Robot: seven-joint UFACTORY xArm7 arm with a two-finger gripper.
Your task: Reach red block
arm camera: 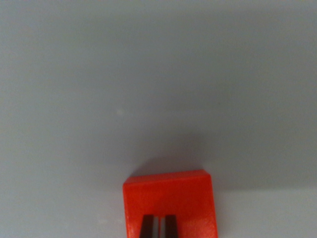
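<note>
Red block (171,203) cut off below, tool (159,227) tips over it.

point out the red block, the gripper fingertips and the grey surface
red block (171,198): wrist view, its top face
gripper (158,227): wrist view, midway between the two dark fingertips
grey surface (148,74): wrist view, a bare part above the block

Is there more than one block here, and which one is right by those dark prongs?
Only one block shows: the red block at the bottom edge, on a plain grey surface. The gripper fingertips sit directly over it, close together with a thin gap.
</note>
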